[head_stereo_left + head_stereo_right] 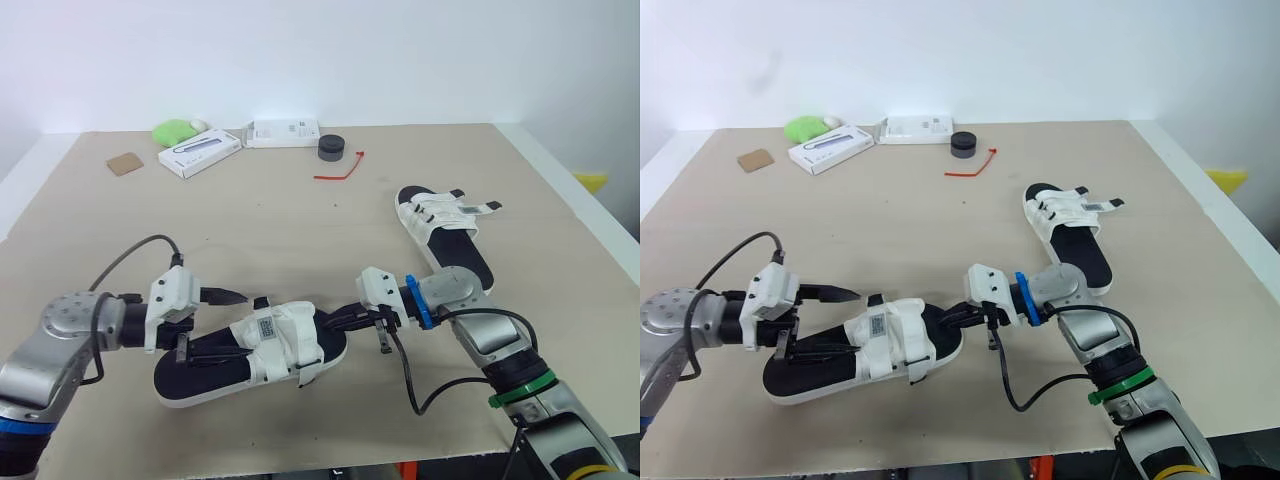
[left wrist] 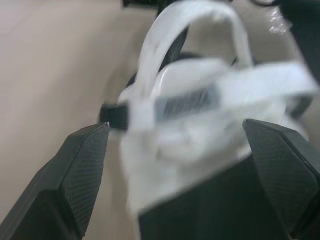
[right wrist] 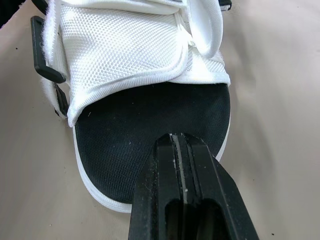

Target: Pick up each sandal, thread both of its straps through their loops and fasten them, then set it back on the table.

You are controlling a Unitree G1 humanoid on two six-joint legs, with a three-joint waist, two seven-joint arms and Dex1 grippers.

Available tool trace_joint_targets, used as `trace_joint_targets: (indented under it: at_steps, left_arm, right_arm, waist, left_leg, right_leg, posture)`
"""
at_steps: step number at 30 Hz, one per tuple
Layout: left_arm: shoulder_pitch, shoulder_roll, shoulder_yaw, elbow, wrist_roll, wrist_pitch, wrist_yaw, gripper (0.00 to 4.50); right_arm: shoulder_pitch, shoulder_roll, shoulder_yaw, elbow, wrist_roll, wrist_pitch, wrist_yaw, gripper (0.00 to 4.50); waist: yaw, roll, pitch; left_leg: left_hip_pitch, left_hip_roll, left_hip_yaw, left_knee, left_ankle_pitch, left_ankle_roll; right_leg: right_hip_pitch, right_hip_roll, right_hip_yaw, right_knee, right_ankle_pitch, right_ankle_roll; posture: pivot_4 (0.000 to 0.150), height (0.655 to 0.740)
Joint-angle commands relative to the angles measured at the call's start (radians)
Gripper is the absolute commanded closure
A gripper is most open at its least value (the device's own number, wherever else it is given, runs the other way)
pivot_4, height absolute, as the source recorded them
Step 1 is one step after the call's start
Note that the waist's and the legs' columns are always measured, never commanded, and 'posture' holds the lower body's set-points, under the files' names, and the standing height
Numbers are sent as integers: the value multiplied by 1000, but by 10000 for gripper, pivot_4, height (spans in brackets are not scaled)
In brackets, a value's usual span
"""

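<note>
A black-soled sandal with white straps (image 1: 275,345) lies near the table's front edge, between my two grippers. My left gripper (image 1: 243,320) stands open at its heel end, one finger over the table off the sandal's far side and one low over the sole. In the left wrist view, the straps (image 2: 200,100) lie just ahead of the wide-spread fingers (image 2: 80,165). My right gripper (image 1: 332,322) is shut, with its tips at the sandal's toe; the right wrist view has its joined fingertips (image 3: 175,145) over the black footbed (image 3: 135,135). A second sandal (image 1: 440,225) lies flat further back on the right.
Along the table's far edge sit a green object (image 1: 175,130), two white boxes (image 1: 200,153) (image 1: 283,132), a black round object (image 1: 331,147), a red tie (image 1: 340,170) and a brown card (image 1: 126,163). The table's front edge (image 1: 300,468) runs close in front of the near sandal.
</note>
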Motion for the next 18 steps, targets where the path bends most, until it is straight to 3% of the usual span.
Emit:
trace_joint_targets:
  at_steps: [1,7,15,18]
  left_arm:
    - [36,23,47,24,22,-57,-15,959]
    - [81,23,7,28,85,-165,-42,959]
    - [-9,-107,-111,66,155,-192,53,959]
    - [-71,-156,-145,111,170,-184,77,9539]
  right_arm:
    - [0,-13,-6,-13,-3,-6,10,45000]
    - [-10,-11,-3,4,-8,-16,17,45000]
    - [-8,-11,-5,-3,-8,-13,17,45000]
    - [-5,-18,-12,-13,-5,-8,15,45000]
  waist:
    - [0,0,0]
    - [0,0,0]
    - [1,0,0]
    - [2,0,0]
  left_leg:
    - [0,0,0,0,0,0]
    - [0,0,1,0,0,0]
    - [0,0,1,0,0,0]
    - [0,0,1,0,0,0]
  right_leg:
    - [0,0,0,0,0,0]
    - [0,-1,-1,0,0,0]
    - [0,-2,-1,-1,1,0]
    - [0,-1,-1,0,1,0]
  posture:
    - [1500,7400]
    - [1500,7400]
    - [1500,7400]
    - [1500,7400]
